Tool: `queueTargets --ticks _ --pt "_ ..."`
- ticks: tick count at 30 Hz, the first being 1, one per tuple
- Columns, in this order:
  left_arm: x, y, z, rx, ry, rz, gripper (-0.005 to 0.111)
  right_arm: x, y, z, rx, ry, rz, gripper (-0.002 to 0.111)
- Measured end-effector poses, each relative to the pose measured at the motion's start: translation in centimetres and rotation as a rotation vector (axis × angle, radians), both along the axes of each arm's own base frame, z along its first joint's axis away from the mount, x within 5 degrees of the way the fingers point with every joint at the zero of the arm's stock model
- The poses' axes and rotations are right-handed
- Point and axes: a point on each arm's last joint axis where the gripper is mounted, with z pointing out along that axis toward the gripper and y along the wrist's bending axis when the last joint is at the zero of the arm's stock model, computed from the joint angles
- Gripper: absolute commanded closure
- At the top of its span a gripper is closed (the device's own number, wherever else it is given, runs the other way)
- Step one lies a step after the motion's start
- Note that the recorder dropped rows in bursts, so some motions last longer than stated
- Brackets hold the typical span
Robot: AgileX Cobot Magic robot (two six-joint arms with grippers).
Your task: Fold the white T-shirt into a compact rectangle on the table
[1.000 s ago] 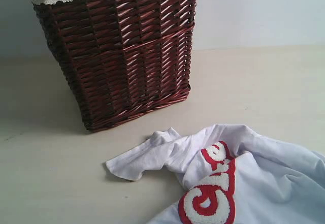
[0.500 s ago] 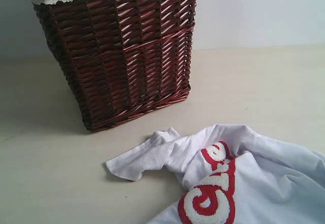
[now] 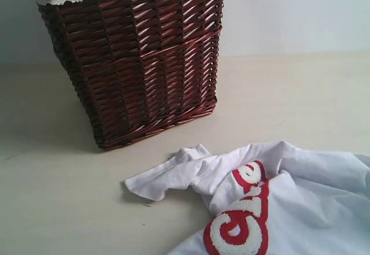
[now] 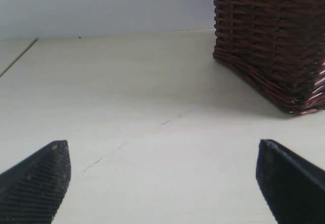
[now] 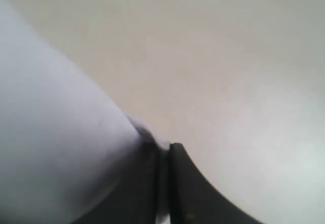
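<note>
The only lettering stands on the white short-sleeved cotton T-shirt (image 3: 312, 197): large fuzzy white letters (image 3: 250, 207) on a red band (image 3: 240, 214) across its crumpled front. The lowest looks like a rounded "G" or "C", with perhaps "r" and "e" above it. Folds and the picture's edge cut the word off, so it cannot be read whole.

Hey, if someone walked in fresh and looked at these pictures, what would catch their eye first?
The dark red-brown wicker basket fills the upper left of the exterior view. Lower right, the crumpled white T-shirt lies on the table, its red band of fuzzy letters showing. The right claw is shut on a fold of it.
</note>
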Motion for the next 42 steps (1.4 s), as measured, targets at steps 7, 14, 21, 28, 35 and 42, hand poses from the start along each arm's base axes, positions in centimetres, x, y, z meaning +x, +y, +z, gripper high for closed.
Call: queueTargets --ticks 7,14,21,28,35,42 --pt "0.0 0.0 0.0 0.000 0.000 0.000 0.013 2.4 -1.2 0.8 -0.174 -0.252 0.057 0.108" --pt "0.0 0.0 0.0 0.000 0.000 0.000 0.013 5.3 -2.4 0.2 -0.274 -0.378 0.152 0.108" --pt "0.0 0.0 0.0 0.000 0.000 0.000 0.013 8.9 -4.2 0.8 -0.260 -0.549 0.054 0.093" --pt "0.0 0.0 0.0 0.000 0.000 0.000 0.013 10.4 -5.0 3.0 -0.213 -0.679 -0.052 0.065" --pt "0.0 0.0 0.0 0.000 0.000 0.000 0.013 9.2 -4.6 5.6 -0.190 -0.582 -0.078 0.065" --pt "0.0 0.0 0.0 0.000 0.000 0.000 0.013 6.6 -3.6 11.6 -0.213 -0.556 -0.096 0.079"
